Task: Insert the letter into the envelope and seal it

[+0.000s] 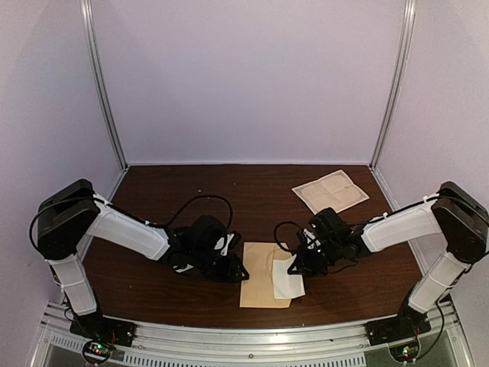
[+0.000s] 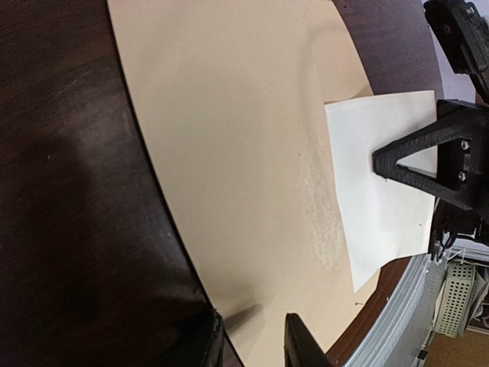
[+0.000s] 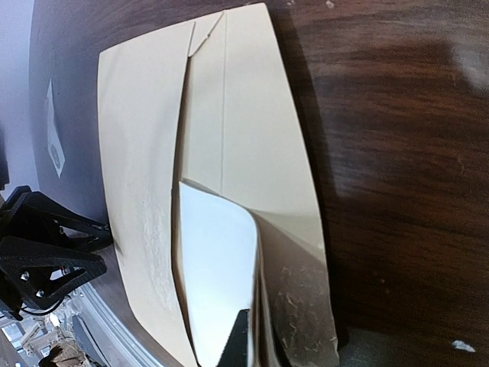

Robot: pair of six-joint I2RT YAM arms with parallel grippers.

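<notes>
The tan envelope (image 1: 260, 279) lies flat near the table's front edge. The white letter (image 1: 288, 280) sticks out of its right side. In the right wrist view the letter (image 3: 218, 267) runs under the envelope's slit, and the tan flap (image 3: 302, 290) lies flat beneath it. My right gripper (image 1: 295, 267) is shut on the letter's outer edge (image 3: 256, 348); one dark finger (image 3: 241, 344) shows. My left gripper (image 1: 238, 271) sits at the envelope's left edge, open (image 2: 256, 340), its fingertips straddling that edge of the envelope (image 2: 229, 138). The letter (image 2: 382, 191) also shows there.
A cream creased sheet (image 1: 330, 191) lies flat at the back right of the brown table (image 1: 176, 199). A metal rail (image 1: 252, 336) runs along the front edge. Purple walls close in the back and sides.
</notes>
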